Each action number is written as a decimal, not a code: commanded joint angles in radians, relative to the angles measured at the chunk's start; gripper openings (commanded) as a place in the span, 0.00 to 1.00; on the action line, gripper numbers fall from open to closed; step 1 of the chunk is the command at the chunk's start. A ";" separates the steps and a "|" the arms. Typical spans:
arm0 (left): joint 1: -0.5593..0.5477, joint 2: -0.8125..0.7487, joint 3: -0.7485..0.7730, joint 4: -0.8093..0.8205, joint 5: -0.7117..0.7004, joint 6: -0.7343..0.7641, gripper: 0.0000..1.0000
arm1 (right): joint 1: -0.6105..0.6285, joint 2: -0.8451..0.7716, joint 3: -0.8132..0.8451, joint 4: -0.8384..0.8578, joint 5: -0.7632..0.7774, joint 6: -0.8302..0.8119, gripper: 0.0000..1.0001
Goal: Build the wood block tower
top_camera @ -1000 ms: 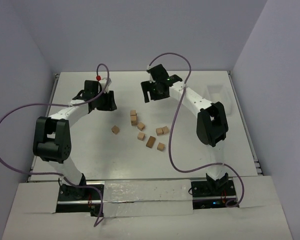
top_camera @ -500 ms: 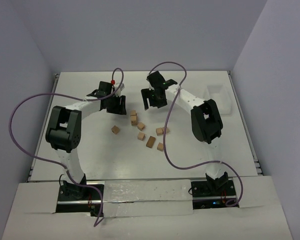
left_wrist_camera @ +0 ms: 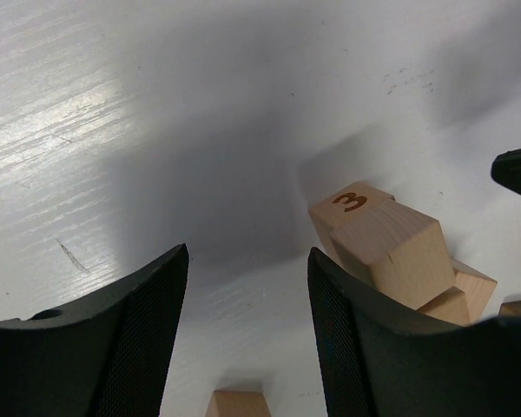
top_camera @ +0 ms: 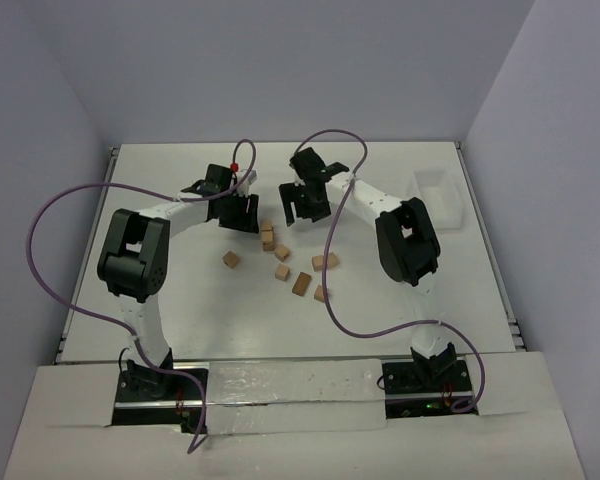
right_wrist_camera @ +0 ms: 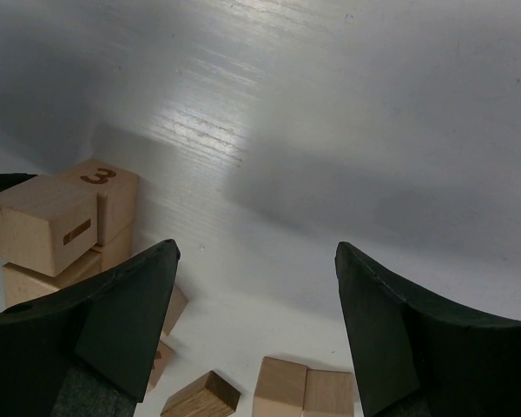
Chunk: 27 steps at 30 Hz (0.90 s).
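Tower barely begun, roughly two blocks high, mid-desk. Other wood blocks lie loose toward the near edge. Left gripper and right gripper flank the stack, both spread wide and empty.

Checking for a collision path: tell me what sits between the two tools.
A small pile of stacked wood blocks, one marked 3; both wrist views show it.
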<state>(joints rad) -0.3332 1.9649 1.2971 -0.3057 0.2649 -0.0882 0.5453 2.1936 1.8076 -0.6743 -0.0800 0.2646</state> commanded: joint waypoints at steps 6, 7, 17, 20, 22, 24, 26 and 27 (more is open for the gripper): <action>-0.017 0.008 0.050 -0.003 0.008 0.021 0.67 | 0.020 0.008 0.043 -0.007 -0.008 0.001 0.80; -0.018 0.008 0.050 -0.004 0.008 0.022 0.67 | 0.021 0.008 0.044 -0.007 -0.009 0.001 0.81; -0.021 0.006 0.048 -0.004 0.005 0.027 0.68 | 0.021 0.006 0.047 -0.008 -0.014 -0.002 0.81; -0.023 0.003 0.044 -0.001 0.007 0.025 0.68 | 0.022 0.006 0.045 -0.008 -0.015 -0.004 0.81; -0.023 0.003 0.042 -0.001 0.008 0.027 0.67 | 0.022 0.006 0.047 -0.010 -0.015 -0.005 0.81; -0.023 0.003 0.040 0.000 0.008 0.026 0.67 | 0.022 0.007 0.047 -0.010 -0.016 -0.006 0.81; -0.024 0.002 0.042 -0.002 0.008 0.025 0.67 | 0.022 0.007 0.047 -0.010 -0.017 -0.007 0.81; -0.025 0.001 0.042 -0.003 0.008 0.026 0.67 | 0.022 0.006 0.047 -0.011 -0.017 -0.007 0.81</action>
<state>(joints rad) -0.3473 1.9663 1.3098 -0.3119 0.2649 -0.0696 0.5587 2.2017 1.8133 -0.6750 -0.0950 0.2638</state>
